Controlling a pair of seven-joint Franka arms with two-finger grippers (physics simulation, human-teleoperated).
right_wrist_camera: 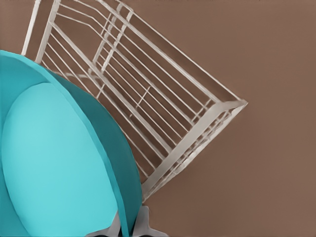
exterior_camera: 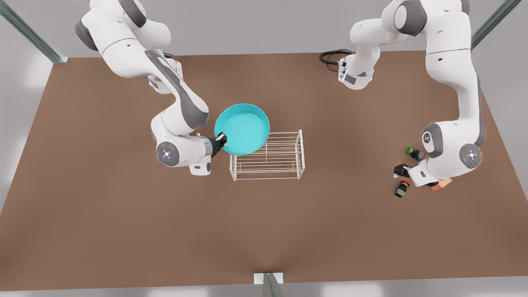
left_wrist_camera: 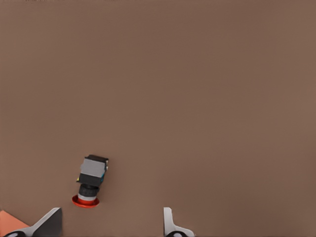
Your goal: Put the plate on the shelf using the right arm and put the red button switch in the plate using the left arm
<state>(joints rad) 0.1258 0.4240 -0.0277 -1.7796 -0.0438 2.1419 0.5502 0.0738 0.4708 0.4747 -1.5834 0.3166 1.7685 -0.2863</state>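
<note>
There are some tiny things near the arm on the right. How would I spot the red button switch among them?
Look at the brown table on the front view's right, beside the left tool. The red button switch lies there on its side, nearest the camera of that cluster. Its round cap is red; the similar switch behind has a green cap.

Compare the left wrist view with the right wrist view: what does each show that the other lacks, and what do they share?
Left wrist view alone: the red button switch lying on its side, the corner of an orange cube, and the open left tool. Right wrist view alone: the plate gripped at its rim by the right tool, overlapping the shelf. Both: the brown table.
</note>
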